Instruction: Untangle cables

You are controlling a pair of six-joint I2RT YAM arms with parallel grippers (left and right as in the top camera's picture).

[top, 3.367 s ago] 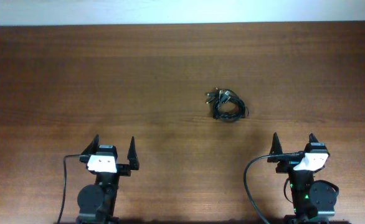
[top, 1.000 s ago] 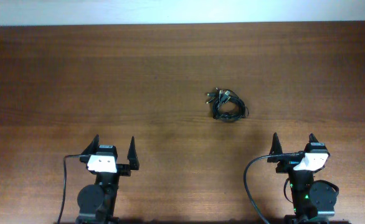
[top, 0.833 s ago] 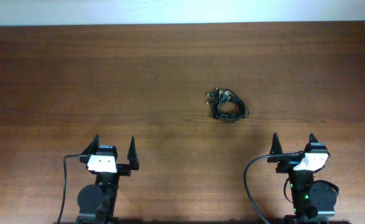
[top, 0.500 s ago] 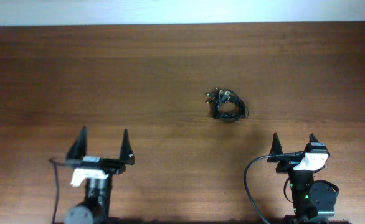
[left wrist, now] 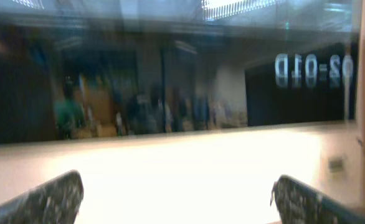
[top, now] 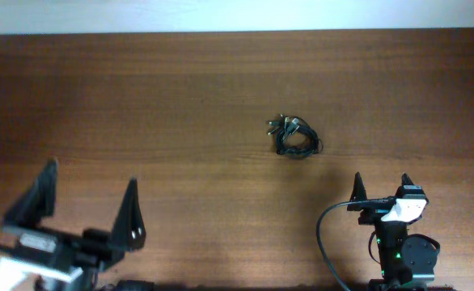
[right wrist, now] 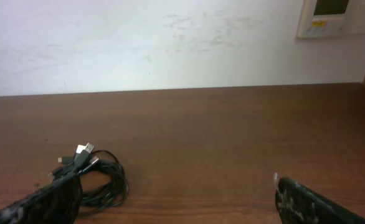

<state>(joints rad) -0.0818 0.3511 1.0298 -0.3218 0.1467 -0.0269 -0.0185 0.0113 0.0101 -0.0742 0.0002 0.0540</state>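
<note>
The cables (top: 294,137) lie in one tight black bundle on the bench (top: 180,89), right of centre, with plug ends poking out at its upper left; how the strands cross inside cannot be made out. The left hand (top: 91,175) looms at the lower left, spread wide and holding nothing, its body cut off by the frame edge, and its own camera gives only a blur of the room. The right hand (top: 382,178) sits at the near right edge, equally wide and empty, well apart from the bundle, which its camera shows partly behind one finger (right wrist: 45,202).
</note>
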